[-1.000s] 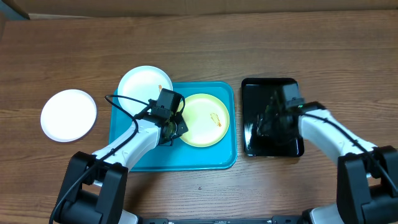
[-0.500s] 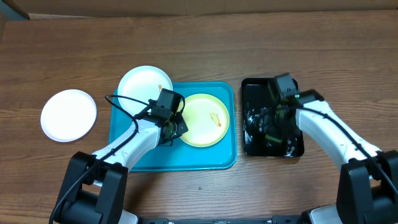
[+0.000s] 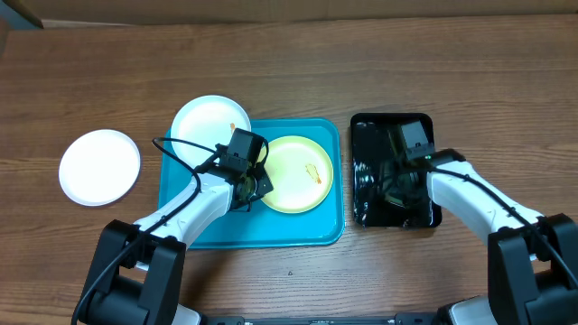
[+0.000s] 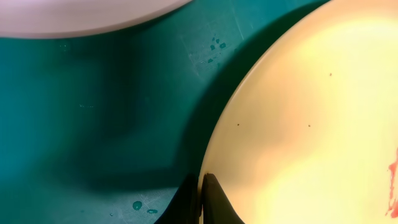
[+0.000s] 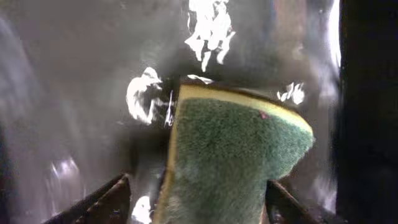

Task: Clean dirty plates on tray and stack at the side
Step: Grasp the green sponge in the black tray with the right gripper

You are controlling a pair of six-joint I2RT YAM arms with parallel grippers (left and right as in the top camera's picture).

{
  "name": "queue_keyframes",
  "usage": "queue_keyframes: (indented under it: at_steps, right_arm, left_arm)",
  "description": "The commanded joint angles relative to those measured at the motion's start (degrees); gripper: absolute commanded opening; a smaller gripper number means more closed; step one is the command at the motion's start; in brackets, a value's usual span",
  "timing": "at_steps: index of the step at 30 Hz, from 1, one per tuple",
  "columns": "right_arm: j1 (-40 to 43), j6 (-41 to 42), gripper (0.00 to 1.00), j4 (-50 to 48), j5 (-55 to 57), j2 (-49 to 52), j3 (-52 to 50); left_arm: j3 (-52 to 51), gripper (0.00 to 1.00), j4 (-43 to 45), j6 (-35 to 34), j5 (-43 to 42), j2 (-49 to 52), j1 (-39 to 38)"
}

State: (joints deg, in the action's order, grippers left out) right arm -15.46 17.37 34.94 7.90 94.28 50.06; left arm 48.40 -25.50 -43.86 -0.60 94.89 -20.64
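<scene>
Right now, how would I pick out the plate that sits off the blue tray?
Find the turquoise tray in the middle of the wooden table. To its left in the overhead view, beyond the overhanging white plate at its corner, the lone white plate lies on bare wood. Unlike that one and the yellow-green plate, it shows no orange smear.

From overhead, the left claw point(image 3: 249, 188) hides its own fingertips beneath its body, which also covers the left rim of the pale yellow-green plate point(image 3: 293, 158) mid-tabletop. The left wrist view crops that plate at the right and bottom and the white plate point(image 4: 81, 12) at the top. It shows only the claw's fingertips point(image 4: 214, 208), closed on the rim.

Toward the tabletop's right edge, the right arm point(image 3: 470, 185) hides the sponge point(image 5: 236, 155) from overhead. Close up, the bottom edge crops the sponge and the right claw point(image 5: 199, 208), so whether the fingers point(image 5: 112, 199) press it cannot be told. The black tray point(image 5: 62, 93) blurs into glare.
</scene>
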Motion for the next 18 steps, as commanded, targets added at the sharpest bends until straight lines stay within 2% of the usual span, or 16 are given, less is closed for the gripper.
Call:
queue_keyframes:
  at_steps: [1, 3, 4, 5, 7, 8, 9, 10, 12, 18]
  right_arm:
    - [-0.2, 0.7, 0.39, -2.9, -0.3, -0.5, -1.6]
    - [-0.3, 0.7, 0.21, -4.9, -3.8, -0.5, -2.3]
    - [-0.3, 0.7, 0.09, -5.9, -6.1, -0.5, -2.6]
    - [-0.3, 0.6, 0.04, -6.6, -7.9, -0.5, -2.8]
    - [-0.3, 0.6, 0.04, -7.3, -11.3, -0.5, -2.8]
    - [-0.3, 0.5, 0.13, -7.3, -11.4, -0.5, -2.7]
    - [-0.3, 0.1, 0.38, -7.2, -11.4, -0.5, -2.4]
    - [-0.2, 0.2, 0.55, -6.8, -11.4, -0.5, -1.8]
    - [0.3, 0.2, 0.61, -5.1, -11.5, -0.5, 0.0]
    - [0.4, 0.2, 0.65, -3.4, -10.5, -0.5, 3.8]
  left_arm:
    - [-1.7, 0.04, -0.6, -0.5, 1.0, 0.7, -0.5]
    - [-1.7, 0.04, -0.5, -0.5, 0.9, 0.7, -0.5]
    - [-1.7, 0.04, -0.5, -0.5, 0.8, 0.7, -0.5]
    - [-1.7, 0.04, -0.5, -0.5, 0.8, 0.7, -0.5]
    - [-1.7, 0.04, -0.6, -0.5, 0.8, 0.7, -0.5]
    - [-1.7, 0.04, -0.6, -0.5, 0.8, 0.7, -0.5]
    - [-1.7, 0.04, -0.6, -0.5, 0.8, 0.7, -0.5]
    - [-1.7, 0.04, -0.6, -0.5, 0.8, 0.7, -0.5]
    - [-1.7, 0.04, -0.6, -0.5, 0.8, 0.7, -0.5]
    - [-1.7, 0.04, -0.6, -0.5, 0.8, 0.7, -0.5]
